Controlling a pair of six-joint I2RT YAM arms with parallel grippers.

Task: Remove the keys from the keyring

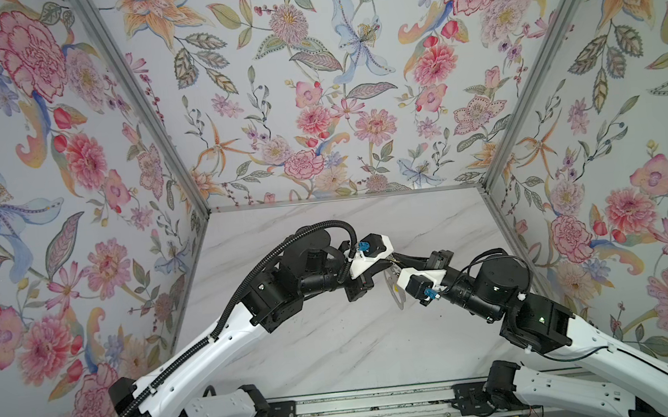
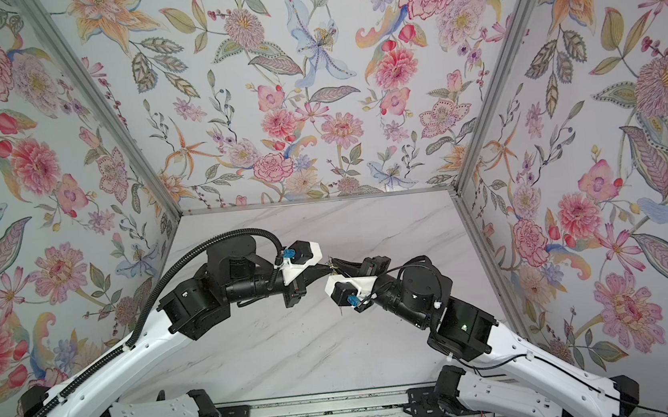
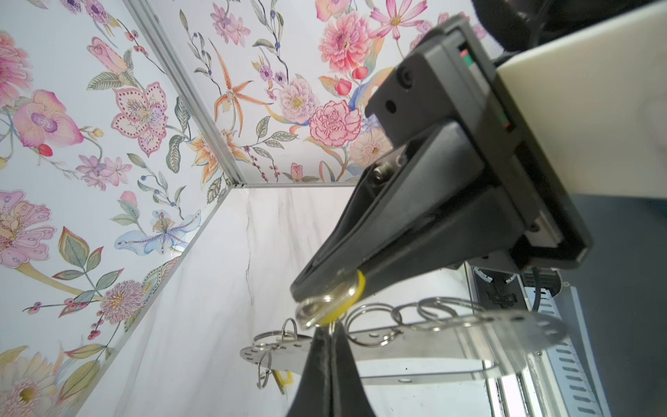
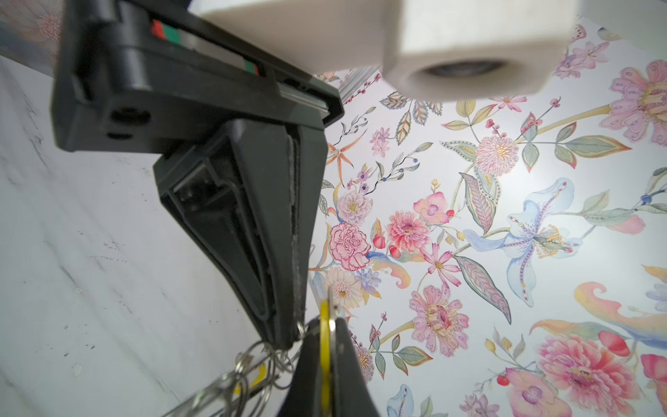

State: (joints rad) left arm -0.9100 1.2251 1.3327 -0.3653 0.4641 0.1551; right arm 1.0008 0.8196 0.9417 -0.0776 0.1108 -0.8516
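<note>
Both grippers meet tip to tip above the marble table in both top views. In the right wrist view my right gripper [image 4: 326, 325] is shut on a key [image 4: 325, 312], whose yellow tag shows edge-on between the fingers. My left gripper [image 3: 330, 330] is shut on a thin split ring [image 4: 300, 328] right below that key [image 3: 352, 296]. The keyring [image 3: 415, 337], a flat silver strip carrying several split rings, hangs just beyond the left gripper's tips. In a top view the keyring [image 1: 394, 291] shows between the two wrists. A second yellow-tagged key [image 3: 283, 379] dangles from its far end.
The white marble table [image 1: 337, 343] lies under both arms. Floral walls close it in on the left, back and right, with metal corner posts [image 1: 138, 103]. A metal rail [image 1: 363, 403] runs along the front edge between the arm bases.
</note>
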